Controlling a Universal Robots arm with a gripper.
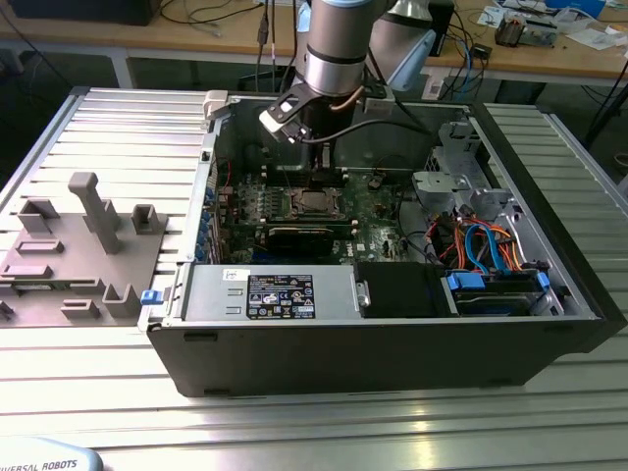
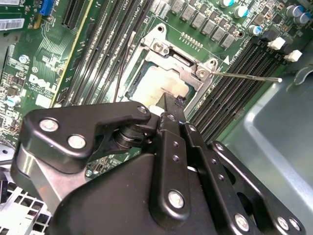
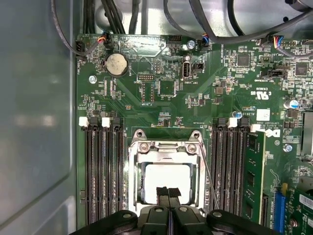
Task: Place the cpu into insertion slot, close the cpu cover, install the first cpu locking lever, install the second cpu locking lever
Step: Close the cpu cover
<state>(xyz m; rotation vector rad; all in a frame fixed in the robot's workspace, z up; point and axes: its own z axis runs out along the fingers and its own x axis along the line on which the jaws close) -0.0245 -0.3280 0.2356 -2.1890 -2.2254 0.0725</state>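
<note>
**Closed claw over the seated cpu, inside the open computer case**

The gripper [image 3: 168,193] hung with its two fingertips pressed together and nothing between them, above the near edge of the cpu [image 3: 166,177]; whether they touched it I could not tell. The cpu lay flat in the insertion slot [image 2: 136,87], and the cpu cover [image 3: 166,147] lay down around it as a frame. A thin locking lever [image 2: 244,77] ran out from the cover's corner across the memory slots [image 2: 230,93]. White lettering marked the green board [image 3: 161,93], and a printed label [image 1: 281,295] sat on the power supply [image 1: 211,294]. Memory slots flanked the socket closely on both sides. The grey case wall [image 3: 39,122] stood just beyond one bank, and cables [image 3: 122,14] crowded the board's far edge.
</note>
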